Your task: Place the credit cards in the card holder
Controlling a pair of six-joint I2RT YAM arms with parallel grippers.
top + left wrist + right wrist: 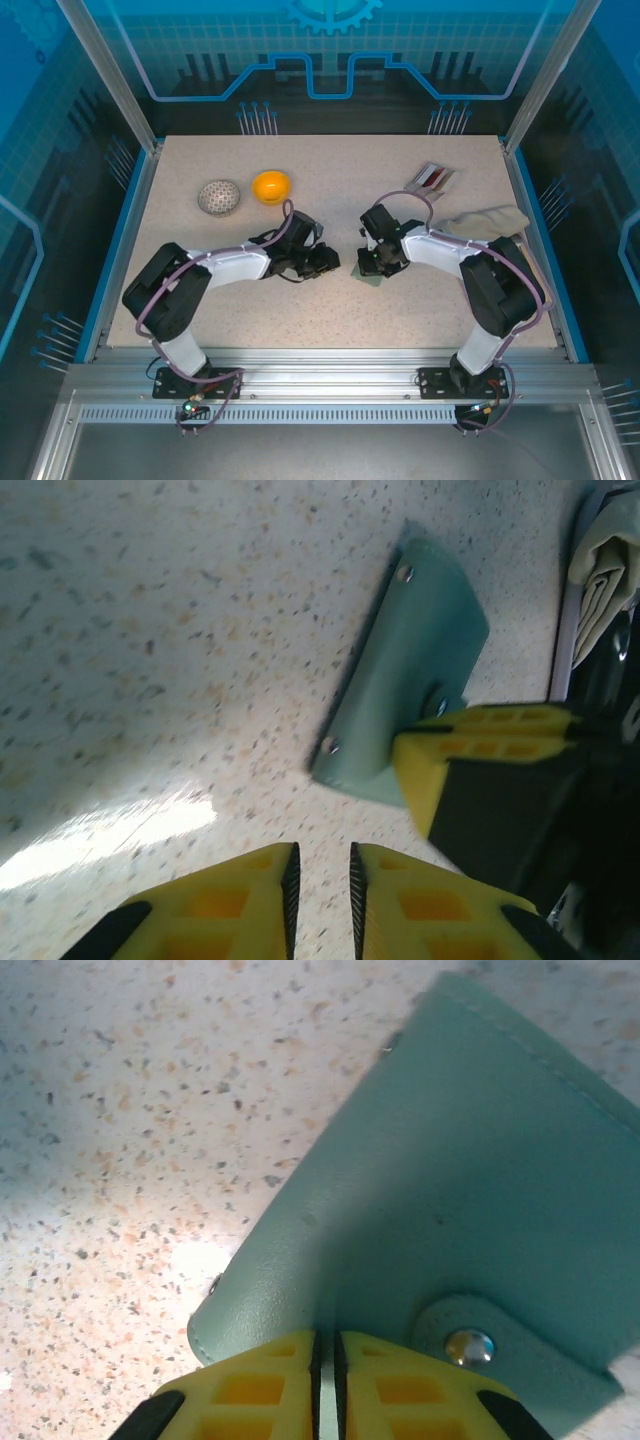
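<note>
Card holder [372, 279] is lying flat and snapped closed mid-table [300, 320], slightly toward the near edge. Left gripper [320, 880] is hovering just beside it, fingers slightly apart (nothing between them). Right gripper [325, 1360] is bearing down on the holder's edge next to the snap tab [468, 1345], fingers almost together (can't tell if actually pinching). Credit cards [432, 178] are sitting near the far right corner, well apart.
</note>
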